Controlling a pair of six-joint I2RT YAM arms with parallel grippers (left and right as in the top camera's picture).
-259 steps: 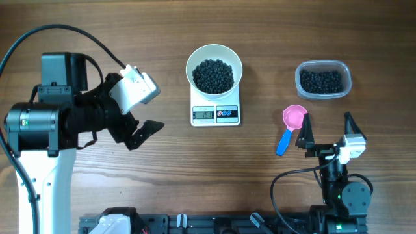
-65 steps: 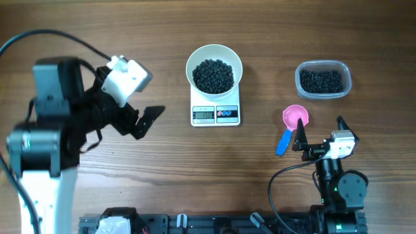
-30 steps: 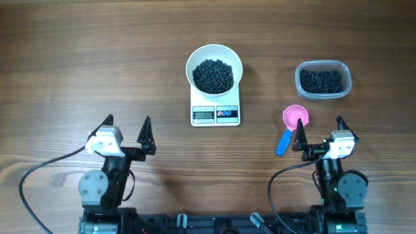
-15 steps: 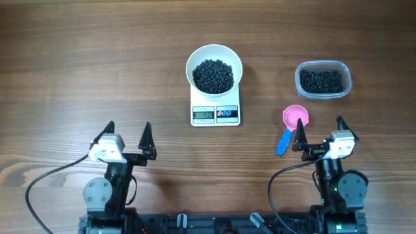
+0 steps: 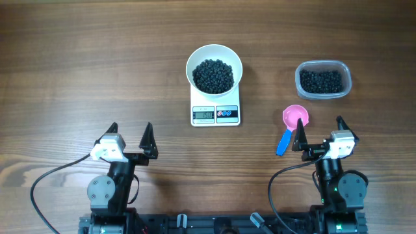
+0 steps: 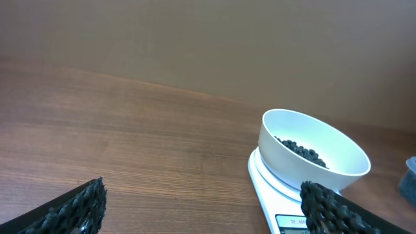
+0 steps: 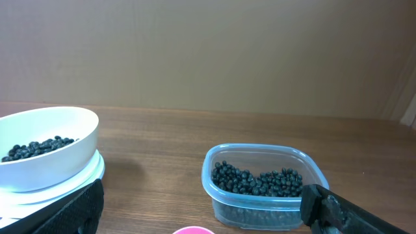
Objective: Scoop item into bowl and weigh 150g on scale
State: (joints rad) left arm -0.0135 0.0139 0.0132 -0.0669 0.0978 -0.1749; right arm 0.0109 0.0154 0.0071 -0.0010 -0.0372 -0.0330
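Overhead alone: scale [image 5: 215,121] buttons, scoop handle [image 5: 284,142].

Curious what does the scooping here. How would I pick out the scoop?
On the brown wooden table, find the round white bowl on the flat white scale. Right of it stands a clear plastic tub of black beads; just nearer the right gripper lies the small pink scoop with a blue handle, the only pink thing there.

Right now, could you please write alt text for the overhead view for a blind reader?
A white bowl of black beads sits on a scale on a wooden table. To its right lie a clear tub of the same and a pink scoop; the left gripper and right gripper sit open along the near edge.
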